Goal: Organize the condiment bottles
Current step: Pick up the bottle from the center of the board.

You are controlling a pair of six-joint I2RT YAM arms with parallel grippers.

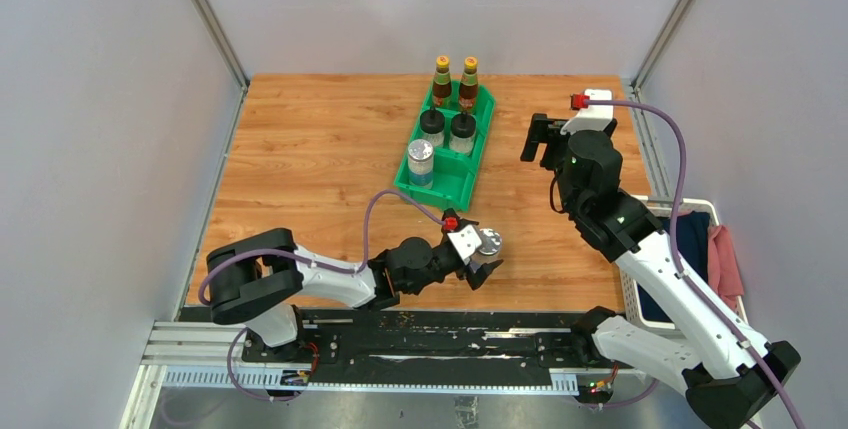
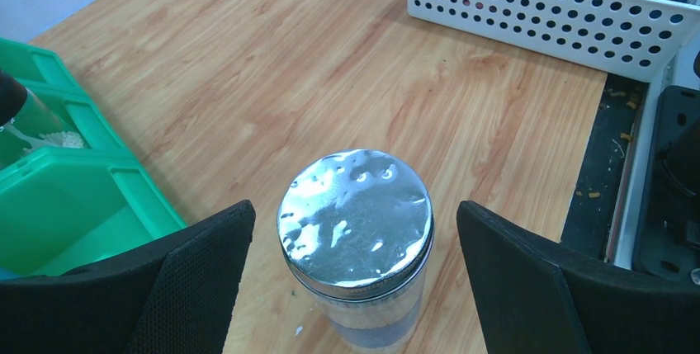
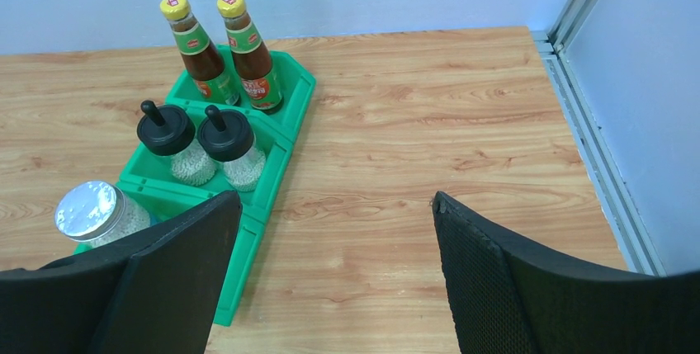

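A silver-lidded jar (image 1: 489, 243) stands upright on the wooden table, apart from the green bin (image 1: 478, 154). My left gripper (image 1: 483, 255) is open; its jaws flank the jar (image 2: 355, 210) with a gap on each side. In the bin, two brown yellow-capped bottles (image 1: 442, 81) (image 1: 469, 84) stand in the far compartment. Two black-capped shakers (image 1: 432, 127) (image 1: 462, 132) stand in the middle one. The other silver-lidded jar (image 1: 421, 161) stands in the near one. My right gripper (image 1: 545, 139) is open and empty, right of the bin, above the table.
A white perforated basket (image 1: 680, 205) holding dark blue and pink cloth sits at the table's right edge, well beyond and to the right of the loose jar in the left wrist view (image 2: 545, 16). Grey walls enclose the table on three sides.
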